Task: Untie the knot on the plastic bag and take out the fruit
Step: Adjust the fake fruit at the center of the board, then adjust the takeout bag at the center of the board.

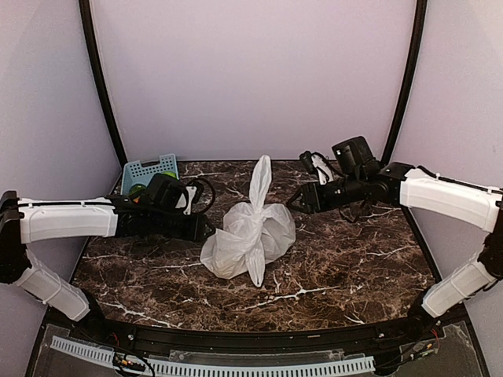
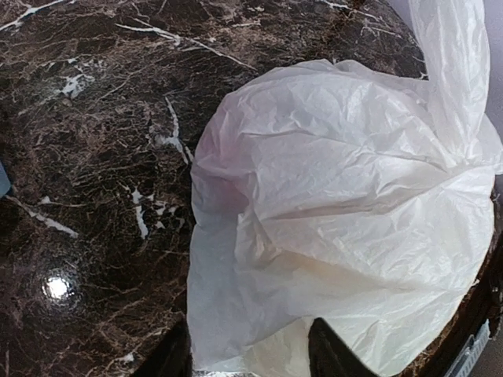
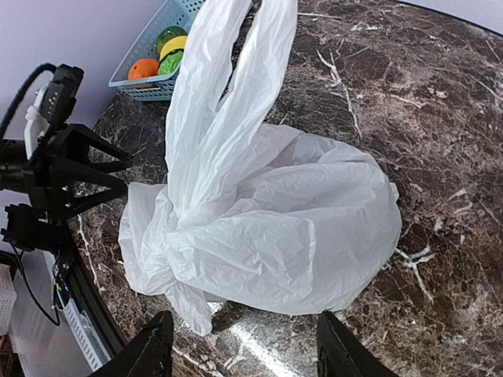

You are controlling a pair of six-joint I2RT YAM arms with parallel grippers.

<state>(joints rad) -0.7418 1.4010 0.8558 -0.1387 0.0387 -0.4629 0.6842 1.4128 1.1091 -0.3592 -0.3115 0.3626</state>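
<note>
The white plastic bag (image 1: 253,232) lies tied in the middle of the table. Its knot (image 1: 253,210) sits on top, with one long handle (image 1: 260,177) standing up and a tail (image 1: 255,271) hanging toward the front. The knot also shows in the right wrist view (image 3: 177,208). The fruit inside is hidden; only a faint reddish tint (image 2: 228,188) shows through the plastic. My left gripper (image 1: 206,229) is open at the bag's left side, with nothing between its fingers (image 2: 334,353). My right gripper (image 1: 295,202) is open and empty just right of the bag (image 3: 299,228).
A blue lattice basket (image 1: 149,168) stands at the back left, behind my left arm. In the right wrist view the basket (image 3: 153,90) holds an orange fruit (image 3: 143,69) and green and yellow ones. The dark marble table (image 1: 346,259) has flat walls behind.
</note>
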